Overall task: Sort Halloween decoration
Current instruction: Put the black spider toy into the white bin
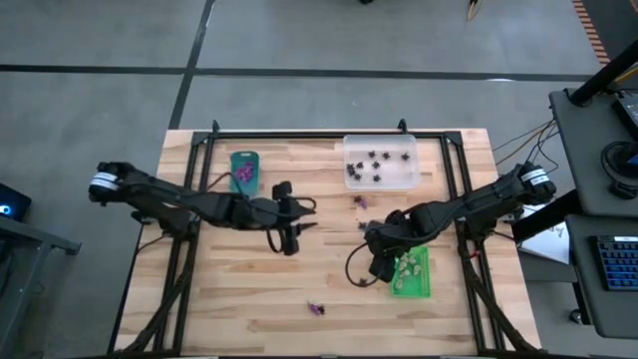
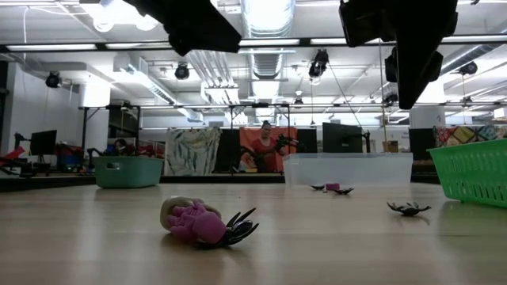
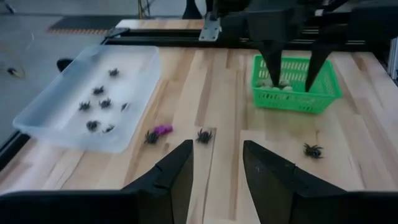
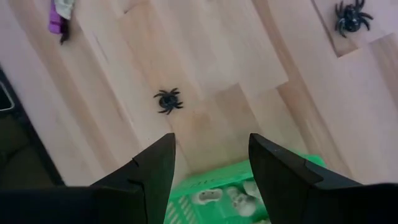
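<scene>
Trinkets of small plastic lie in several places on the pale wooden table (image 1: pixel 249 289). Black plastic spiders (image 1: pixel 371 165) sit in the clear rectangular tray (image 1: pixel 407 150) at the far side, purple pieces (image 1: pixel 243 175) sit in the small teal tray (image 1: pixel 245 158), and pale cream-green pieces (image 1: pixel 409 265) sit in the bright green plastic basket (image 1: pixel 427 284). Loose ones are on the bare wood: a purple piece with a black spider (image 3: pixel 157 132) near the clear tray, two black spiders to the left of the green basket, and a purple, cream and black cluster (image 2: pixel 204 223) at the near edge.

The right gripper (image 4: pixel 211 163) hangs by the left rim of the green basket, its two dark fingers apart and holding nothing. The left gripper (image 3: pixel 216 163) moves above the table centre, fingers also apart and empty.
</scene>
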Controlling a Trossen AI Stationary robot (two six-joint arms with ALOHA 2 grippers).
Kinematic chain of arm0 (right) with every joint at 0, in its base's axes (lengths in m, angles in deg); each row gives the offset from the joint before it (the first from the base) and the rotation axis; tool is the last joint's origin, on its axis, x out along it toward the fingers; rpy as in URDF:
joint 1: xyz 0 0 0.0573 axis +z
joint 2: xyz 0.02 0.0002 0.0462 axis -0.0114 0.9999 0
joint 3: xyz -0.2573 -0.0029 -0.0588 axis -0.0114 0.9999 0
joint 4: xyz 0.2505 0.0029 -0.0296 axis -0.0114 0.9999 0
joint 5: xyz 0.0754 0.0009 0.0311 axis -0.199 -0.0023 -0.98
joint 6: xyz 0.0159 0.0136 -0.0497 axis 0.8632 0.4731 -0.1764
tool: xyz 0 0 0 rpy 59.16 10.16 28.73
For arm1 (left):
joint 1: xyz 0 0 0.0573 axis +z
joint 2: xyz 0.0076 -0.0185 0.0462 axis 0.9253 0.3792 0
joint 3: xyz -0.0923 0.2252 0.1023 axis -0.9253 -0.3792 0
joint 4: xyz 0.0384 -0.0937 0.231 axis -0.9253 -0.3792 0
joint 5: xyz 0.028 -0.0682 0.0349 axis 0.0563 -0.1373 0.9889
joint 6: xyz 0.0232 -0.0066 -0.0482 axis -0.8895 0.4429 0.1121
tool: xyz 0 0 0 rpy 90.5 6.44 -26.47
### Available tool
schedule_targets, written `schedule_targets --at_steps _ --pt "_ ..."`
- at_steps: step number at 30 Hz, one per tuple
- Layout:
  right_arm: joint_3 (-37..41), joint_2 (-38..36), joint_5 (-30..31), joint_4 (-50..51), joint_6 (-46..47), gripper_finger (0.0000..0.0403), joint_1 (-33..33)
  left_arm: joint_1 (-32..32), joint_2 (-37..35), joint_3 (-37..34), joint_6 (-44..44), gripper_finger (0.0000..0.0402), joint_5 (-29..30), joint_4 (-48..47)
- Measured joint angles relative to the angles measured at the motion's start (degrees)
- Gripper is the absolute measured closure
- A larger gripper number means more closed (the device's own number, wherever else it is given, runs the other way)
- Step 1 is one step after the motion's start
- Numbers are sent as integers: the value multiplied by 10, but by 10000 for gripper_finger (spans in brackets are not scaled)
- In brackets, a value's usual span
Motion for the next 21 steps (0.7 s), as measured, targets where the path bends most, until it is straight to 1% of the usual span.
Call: schedule_targets --at_steps 5,8,14,18,21 --pt "0 0 65 20 22 207 -14 -5 55 0 -21 278 3 80" --pt "1 0 71 25 2 207 -28 -3 95 0 -33 278 3 135" --pt "15 0 93 6 -214 207 -34 -3 182 0 -66 278 3 256" --pt "46 -1 114 -53 -291 207 -44 8 236 0 -67 278 9 327" --pt "85 -3 117 -114 -339 207 -51 20 272 0 -66 281 10 357"
